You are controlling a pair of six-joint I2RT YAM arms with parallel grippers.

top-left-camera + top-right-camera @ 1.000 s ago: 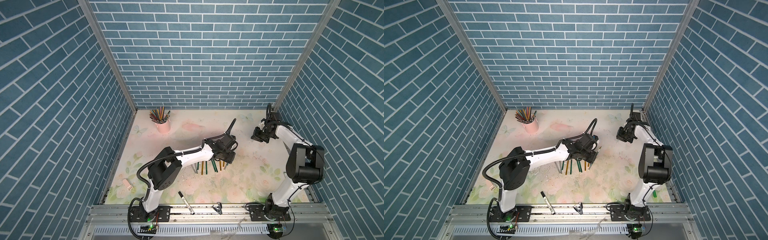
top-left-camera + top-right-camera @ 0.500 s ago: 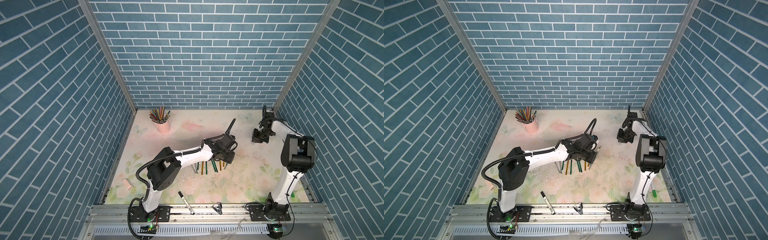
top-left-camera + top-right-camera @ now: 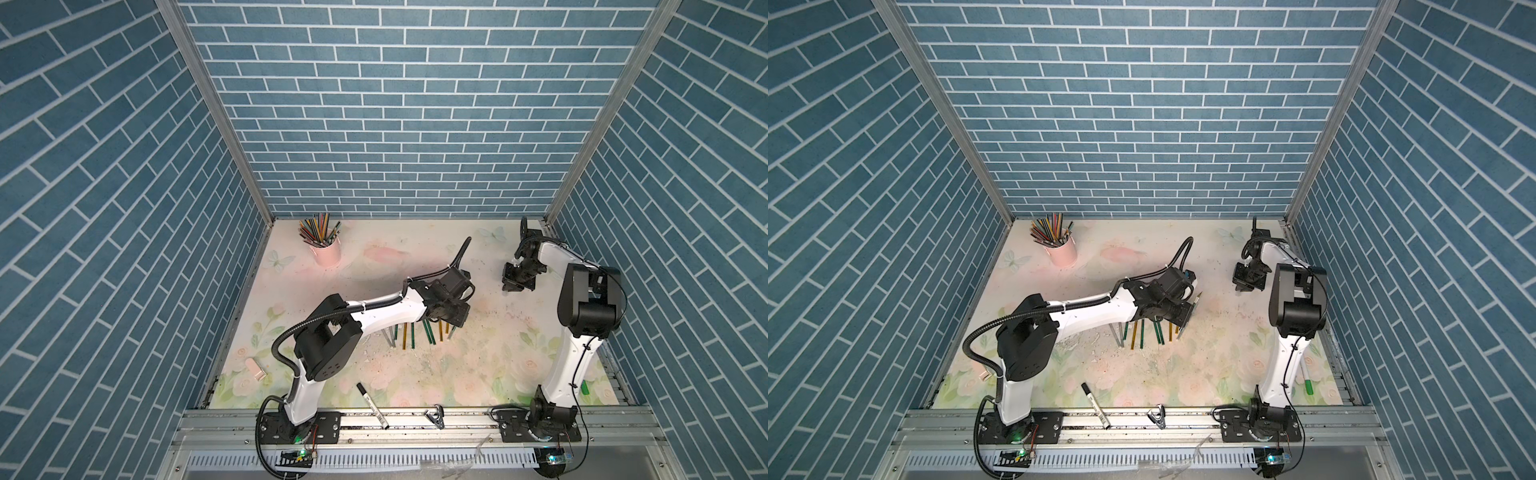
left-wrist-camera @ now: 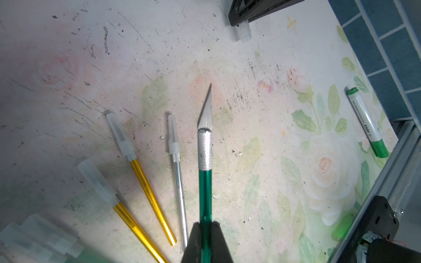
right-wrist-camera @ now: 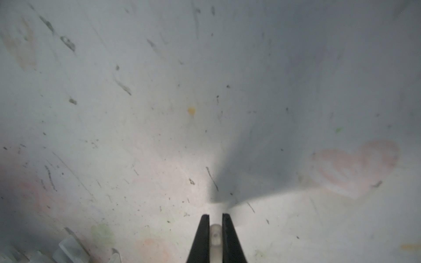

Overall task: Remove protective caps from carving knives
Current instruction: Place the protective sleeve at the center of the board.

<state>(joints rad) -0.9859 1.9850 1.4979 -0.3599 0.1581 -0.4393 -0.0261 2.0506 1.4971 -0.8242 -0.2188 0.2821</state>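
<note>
My left gripper [image 4: 205, 225] is shut on a green carving knife [image 4: 205, 189] and holds it above the mat. Its grey blade [image 4: 206, 109] is bare. In both top views this gripper [image 3: 453, 318] hangs over the right end of a row of carving knives [image 3: 411, 336]. Beside the held knife lie two gold knives [image 4: 145, 182] and a silver one [image 4: 178, 182], each with a whitish protective cap [image 4: 173, 134] on its tip. My right gripper [image 5: 215, 216] is shut on a loose translucent cap [image 5: 215, 234], low over the mat at the back right [image 3: 515, 284].
A pink cup of coloured pencils [image 3: 326, 253] stands at the back left. A black-capped marker [image 3: 372, 405] and a metal clip [image 3: 434, 417] lie on the front rail. A green marker [image 4: 366, 123] lies by the right wall.
My right arm has swung its elbow towards the back wall and its gripper has come slightly nearer and lower with the cap. The left arm and the green knife have not moved.
</note>
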